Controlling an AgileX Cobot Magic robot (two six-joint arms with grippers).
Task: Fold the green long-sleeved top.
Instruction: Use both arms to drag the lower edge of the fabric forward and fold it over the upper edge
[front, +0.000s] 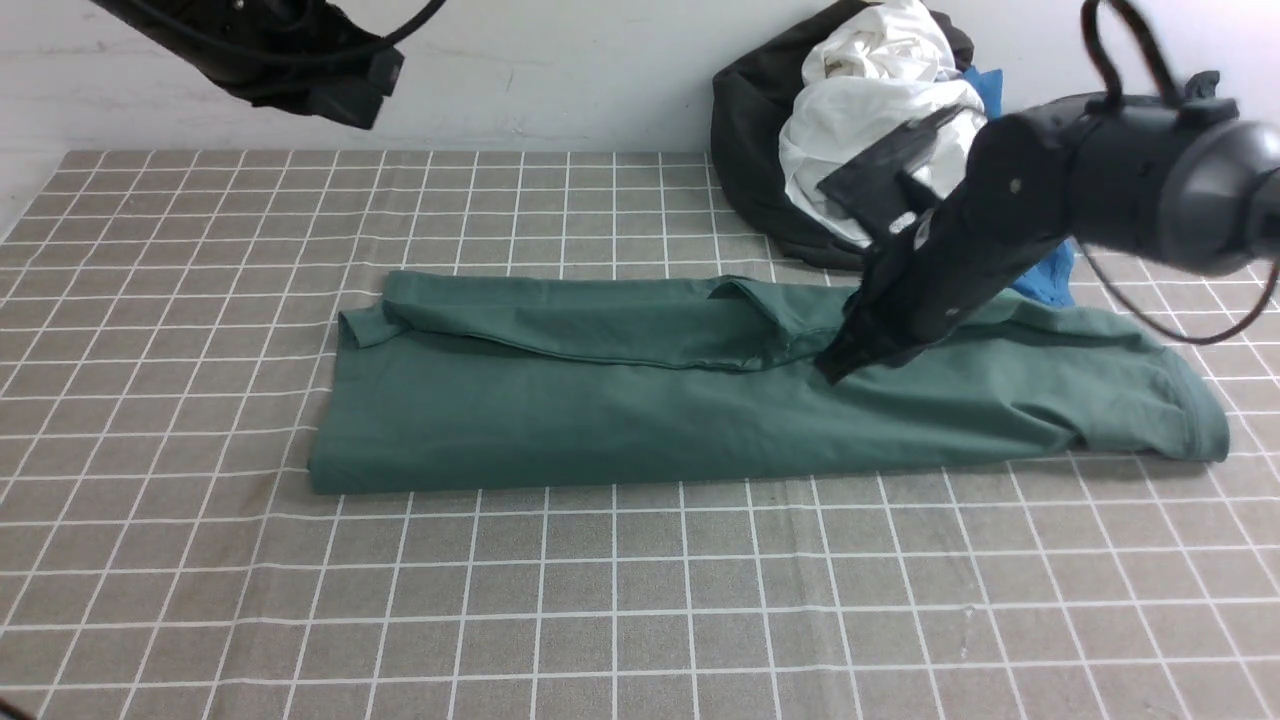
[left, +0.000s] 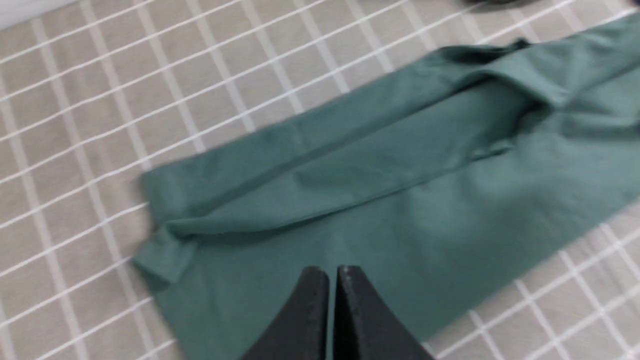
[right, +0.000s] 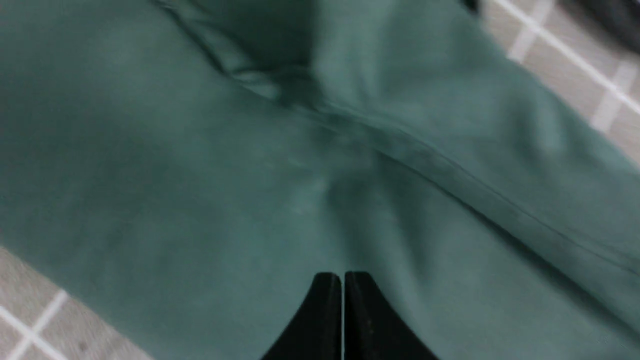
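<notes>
On the front view, the green long-sleeved top (front: 700, 420) lies across the middle of the table as a long, flat band. It is folded lengthwise, with a sleeve laid along its far half and the cuff (front: 362, 325) poking out at the left end. Its near edge runs fairly straight. I have plenty of bare checked tablecloth (front: 600, 600) in front of it and to its left. The far right is crowded: a dark grey garment (front: 750, 150), a crumpled white garment (front: 870, 90) and a blue T-shirt (front: 1045, 275) are heaped just behind the top's far edge. My left arm (front: 280, 50) hangs high over the far left corner, well clear of the cloth. The right gripper (front: 838, 362) points down onto the top, right of centre.

On the left wrist view, the left gripper (left: 333, 280) has its black tapered fingers pressed together with nothing between them, above the matte, soft-looking cotton near the cuff end.

On the right wrist view, the right gripper's fingers are likewise closed tip to tip, and I see no fabric pinched. They sit low over smooth green cloth with a stitched seam and shallow creases.
</notes>
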